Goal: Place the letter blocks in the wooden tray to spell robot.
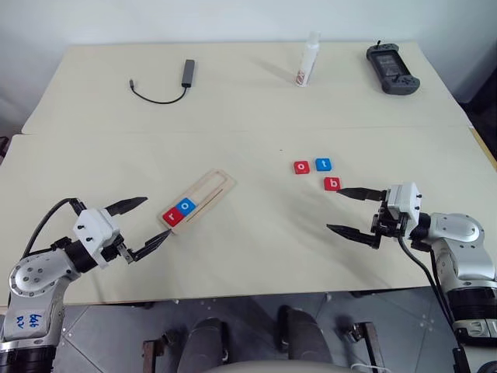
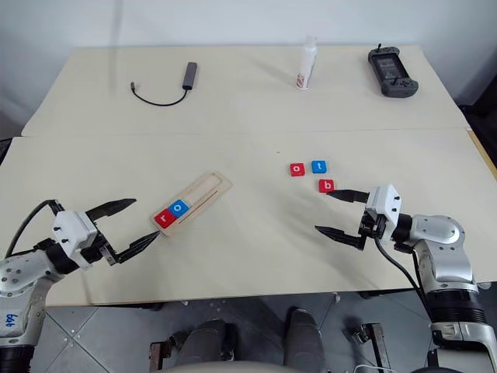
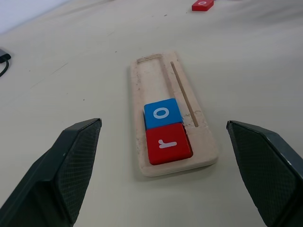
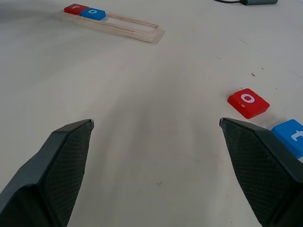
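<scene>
Head stereo overhead, wrist cameras low, perhaps sharing tray (image 3: 173,113)

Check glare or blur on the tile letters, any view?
Left wrist view: red r tile and blue o tile sharp, no glare, soft shadowing. Right wrist view: red o tile legible. Left eye view: red b tile small but readable.

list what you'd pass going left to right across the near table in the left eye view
left gripper → wooden tray holding red r and blue o → loose red o → blue t → red b → right gripper
</scene>
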`<action>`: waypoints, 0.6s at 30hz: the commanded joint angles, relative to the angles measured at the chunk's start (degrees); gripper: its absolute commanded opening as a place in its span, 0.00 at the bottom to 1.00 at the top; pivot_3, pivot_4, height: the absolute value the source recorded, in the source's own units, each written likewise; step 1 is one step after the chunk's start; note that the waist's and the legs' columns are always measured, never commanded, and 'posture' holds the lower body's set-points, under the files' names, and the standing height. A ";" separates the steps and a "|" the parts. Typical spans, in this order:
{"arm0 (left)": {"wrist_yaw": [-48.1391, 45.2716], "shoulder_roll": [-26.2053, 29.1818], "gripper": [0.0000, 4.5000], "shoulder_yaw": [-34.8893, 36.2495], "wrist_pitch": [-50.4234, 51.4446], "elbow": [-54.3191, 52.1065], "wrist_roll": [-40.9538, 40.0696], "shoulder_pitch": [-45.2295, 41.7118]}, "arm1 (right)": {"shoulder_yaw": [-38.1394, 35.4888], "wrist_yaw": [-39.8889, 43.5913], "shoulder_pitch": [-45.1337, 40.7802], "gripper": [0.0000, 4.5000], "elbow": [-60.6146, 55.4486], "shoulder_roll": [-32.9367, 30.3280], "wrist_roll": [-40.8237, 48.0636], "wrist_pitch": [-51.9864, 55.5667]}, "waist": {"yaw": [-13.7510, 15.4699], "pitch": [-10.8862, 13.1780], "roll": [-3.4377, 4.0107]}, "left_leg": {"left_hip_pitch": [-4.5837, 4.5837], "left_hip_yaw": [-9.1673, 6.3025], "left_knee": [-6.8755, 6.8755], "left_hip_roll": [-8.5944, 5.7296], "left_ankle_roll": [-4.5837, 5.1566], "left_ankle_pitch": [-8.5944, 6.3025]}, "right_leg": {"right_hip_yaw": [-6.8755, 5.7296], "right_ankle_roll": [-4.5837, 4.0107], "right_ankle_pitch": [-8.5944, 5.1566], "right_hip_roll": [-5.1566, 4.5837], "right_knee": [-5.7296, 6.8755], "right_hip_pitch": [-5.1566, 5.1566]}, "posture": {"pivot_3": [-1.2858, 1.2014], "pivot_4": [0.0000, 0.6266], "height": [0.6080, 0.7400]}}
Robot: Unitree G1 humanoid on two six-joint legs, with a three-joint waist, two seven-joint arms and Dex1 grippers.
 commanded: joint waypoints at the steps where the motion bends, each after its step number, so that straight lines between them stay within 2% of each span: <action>1: 0.53 -0.33 1.00 0.45 -0.35 -1.44 -0.04 0.51 | -0.89 -1.39 -0.54 0.99 -2.97 1.04 1.35 1.73 | 0.04 0.00 0.00 | 0.00 0.00 0.00 0.00 0.00 0.00 | 0.00 0.00 0.00 0.00 0.00 0.00 | 0.52 0.24 1.00; 6: 0.69 -0.21 1.00 4.69 1.82 -0.05 -2.99 3.57 | 1.52 -2.03 -3.60 0.99 -7.62 4.44 3.38 7.32 | -0.22 0.00 0.00 | 0.01 0.00 0.00 0.05 -0.01 0.00 | 0.00 0.00 0.00 0.01 0.03 -0.02 | 0.52 0.24 1.00; 12: 0.41 -1.88 1.00 10.34 -0.61 3.34 -2.84 12.48 | 7.11 0.27 -8.07 0.99 -11.11 9.74 3.11 8.49 | -0.18 0.00 0.00 | 0.01 0.02 0.00 0.10 -0.04 -0.02 | 0.00 -0.02 -0.01 0.06 0.01 -0.04 | 0.52 0.24 1.00; 18: -0.25 -2.81 1.00 9.88 -1.40 5.57 -2.94 14.18 | 7.72 0.27 -9.18 0.99 -10.95 11.22 2.69 7.55 | 1.34 -0.01 -0.02 | -0.04 -0.04 0.06 0.06 -0.02 -0.03 | -0.03 -0.04 -0.01 0.03 0.02 -0.04 | 0.52 0.24 1.00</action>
